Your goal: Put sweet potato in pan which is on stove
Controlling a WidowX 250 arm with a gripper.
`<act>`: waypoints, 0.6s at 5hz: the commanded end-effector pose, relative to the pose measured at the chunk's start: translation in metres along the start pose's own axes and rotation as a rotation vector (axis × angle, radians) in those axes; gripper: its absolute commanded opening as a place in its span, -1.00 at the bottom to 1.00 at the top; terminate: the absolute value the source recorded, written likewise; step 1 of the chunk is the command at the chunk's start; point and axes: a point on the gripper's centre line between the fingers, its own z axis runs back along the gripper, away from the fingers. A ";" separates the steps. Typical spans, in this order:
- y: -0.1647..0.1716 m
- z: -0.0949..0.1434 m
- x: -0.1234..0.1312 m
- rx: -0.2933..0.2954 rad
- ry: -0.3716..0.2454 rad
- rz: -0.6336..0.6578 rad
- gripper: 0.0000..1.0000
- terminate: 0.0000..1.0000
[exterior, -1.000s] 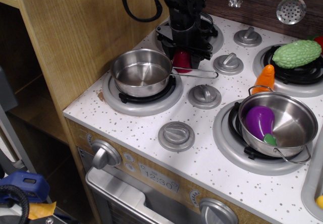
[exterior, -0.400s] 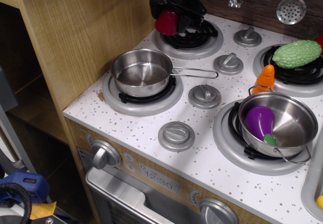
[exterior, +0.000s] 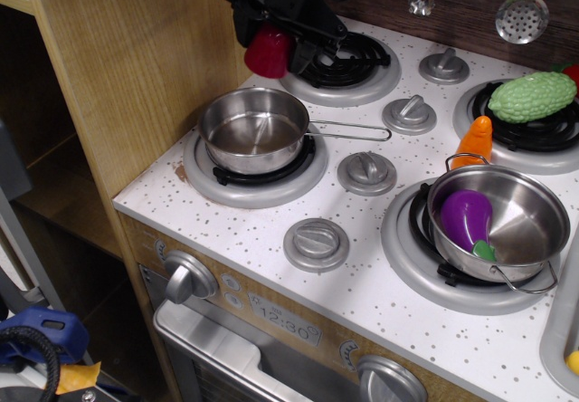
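Fingers (exterior: 271,35) clamped on sweet potato (exterior: 268,52), held aloft behind steel saucepan (exterior: 254,130) on stove's (exterior: 362,239) front-left burner. Pickup done; pan empty. Left: carry forward over pan, lower, release.

I count two steel pots: pan (exterior: 254,129), two-handled pot (exterior: 499,223). Four burners. Four top knobs. Five toy vegetables.

The only readable text is "12:30" on the clock panel (exterior: 284,321). It stands on the stove (exterior: 271,239) front, far below the gripper fingers (exterior: 242,23).
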 end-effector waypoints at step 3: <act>0.005 -0.018 -0.029 -0.072 -0.120 0.122 -1.00 -1.00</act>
